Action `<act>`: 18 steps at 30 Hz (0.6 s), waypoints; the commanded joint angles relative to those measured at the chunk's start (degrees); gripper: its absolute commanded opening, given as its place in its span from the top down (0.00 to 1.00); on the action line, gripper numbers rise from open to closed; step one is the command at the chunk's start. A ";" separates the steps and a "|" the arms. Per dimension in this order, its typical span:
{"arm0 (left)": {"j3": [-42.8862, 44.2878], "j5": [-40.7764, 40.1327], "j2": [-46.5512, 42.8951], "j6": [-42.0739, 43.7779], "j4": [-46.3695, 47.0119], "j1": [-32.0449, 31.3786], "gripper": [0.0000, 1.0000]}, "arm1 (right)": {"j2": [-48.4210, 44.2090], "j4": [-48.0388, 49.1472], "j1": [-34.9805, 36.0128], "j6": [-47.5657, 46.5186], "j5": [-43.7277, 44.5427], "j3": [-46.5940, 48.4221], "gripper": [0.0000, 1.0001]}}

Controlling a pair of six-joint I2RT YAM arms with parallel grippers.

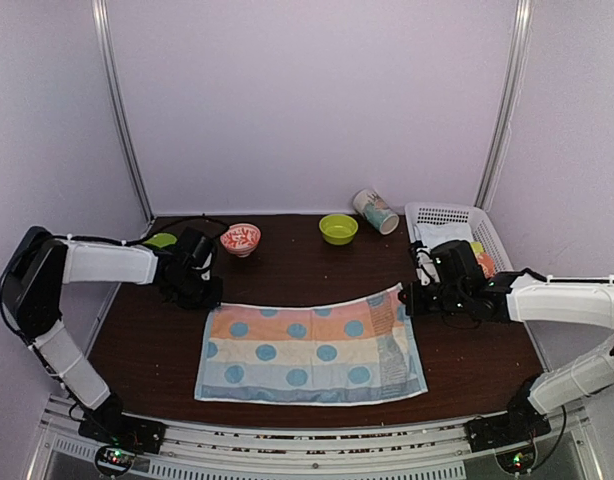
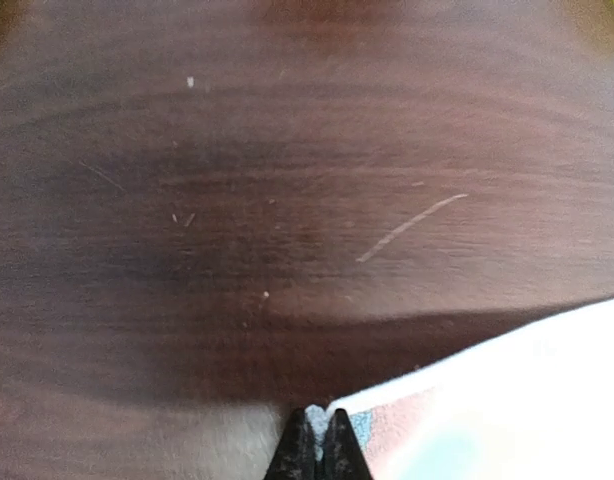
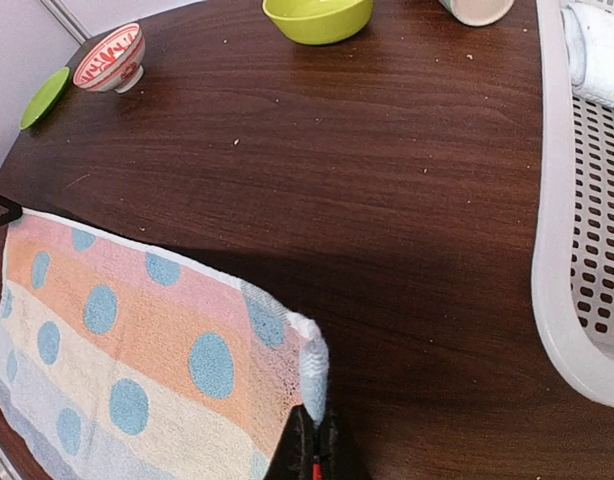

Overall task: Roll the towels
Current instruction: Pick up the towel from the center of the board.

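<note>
One towel (image 1: 309, 352) lies spread flat on the dark wooden table: pastel pink, orange, cream and blue stripes with blue dots; no Mickey head shows. My left gripper (image 1: 209, 298) is shut on its far left corner, which shows pinched between the jaws in the left wrist view (image 2: 315, 425). My right gripper (image 1: 406, 297) is shut on the far right corner (image 3: 315, 365), lifted slightly off the table; the towel (image 3: 137, 350) sags between. The orange bunny towel is not clearly in view; a bit of orange (image 1: 485, 263) shows in the basket behind my right arm.
A red-and-white bowl (image 1: 240, 239), a green bowl (image 1: 338, 228), a cup on its side (image 1: 375, 211) and a green plate (image 1: 160, 240) stand along the back. A white perforated basket (image 1: 457, 216) at back right holds a pale roll (image 3: 597, 50).
</note>
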 commanded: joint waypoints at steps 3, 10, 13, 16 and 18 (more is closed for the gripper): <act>-6.76 3.90 -13.03 2.34 9.83 -3.05 1.00 | -4.02 -0.45 0.20 1.10 1.22 -3.09 1.00; -14.04 0.45 -21.03 4.81 17.46 -5.61 1.00 | -5.30 5.22 0.07 3.10 5.54 -5.98 1.00; -14.09 -1.84 -24.03 7.32 20.84 -5.63 1.00 | -5.69 7.95 0.03 2.29 8.59 -4.62 1.00; -14.06 -0.58 -27.79 10.28 22.90 -5.63 1.00 | -8.60 11.14 0.03 0.71 7.60 -4.91 1.00; -16.32 0.06 -31.38 10.68 24.27 -6.17 1.00 | -11.47 12.10 0.03 0.11 5.17 -6.43 1.00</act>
